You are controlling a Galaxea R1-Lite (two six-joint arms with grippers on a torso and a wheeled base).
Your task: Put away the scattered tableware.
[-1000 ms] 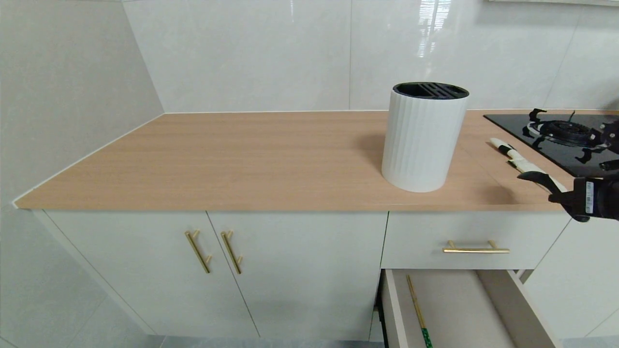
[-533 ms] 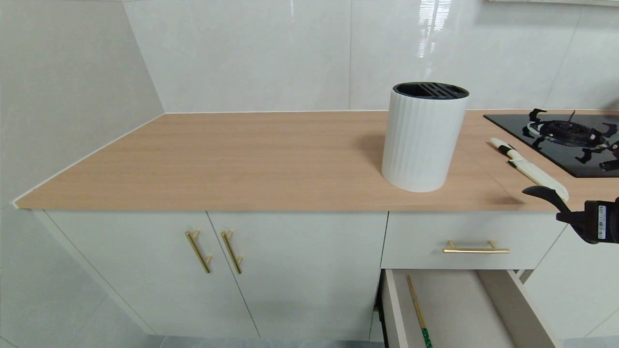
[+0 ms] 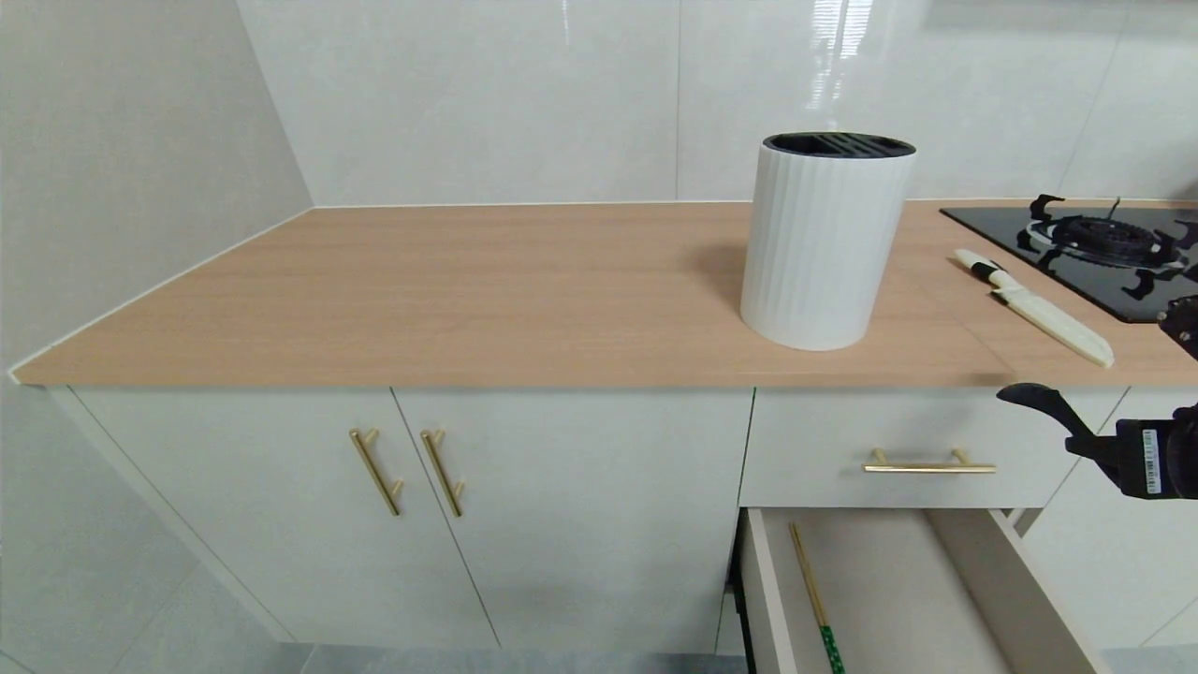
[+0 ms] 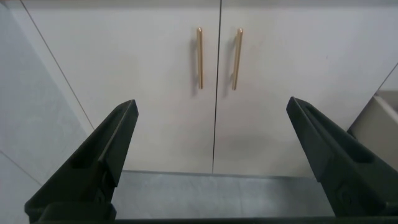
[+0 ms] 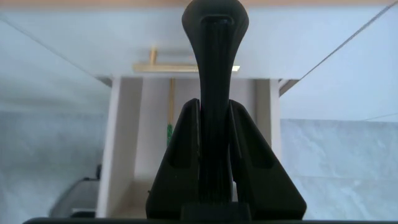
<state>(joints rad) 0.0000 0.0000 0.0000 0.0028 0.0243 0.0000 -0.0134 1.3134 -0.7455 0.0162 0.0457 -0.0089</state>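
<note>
- The table (image 3: 468, 281) is running along the tiled back wall, with a broad stretch of wood lying between its left corner and the white ribbed holder (image 3: 824, 243).
- The holder is standing upright near the table's front edge, its dark slotted top facing up.
- The knife (image 3: 1034, 309) is lying flat on the table between the holder and the stove (image 3: 1095, 248), apart from both, its tip pointing toward the front edge.
- Below the table edge, a closed drawer front with a gold handle (image 3: 929, 461) is sitting above the open drawer (image 3: 889, 590), which is sticking out toward the robot.
- A chopstick (image 3: 812, 599) is lying in the open drawer close to its left wall.
- The right gripper (image 3: 1025, 395) is hanging in front of the closed drawer front, just under the table edge, below the knife; its fingers (image 5: 215, 25) are closed on a black spoon.
- The left gripper (image 4: 211, 143) is facing the two cabinet doors (image 4: 217, 93), its fingers spreading wide apart and holding nothing.
</note>
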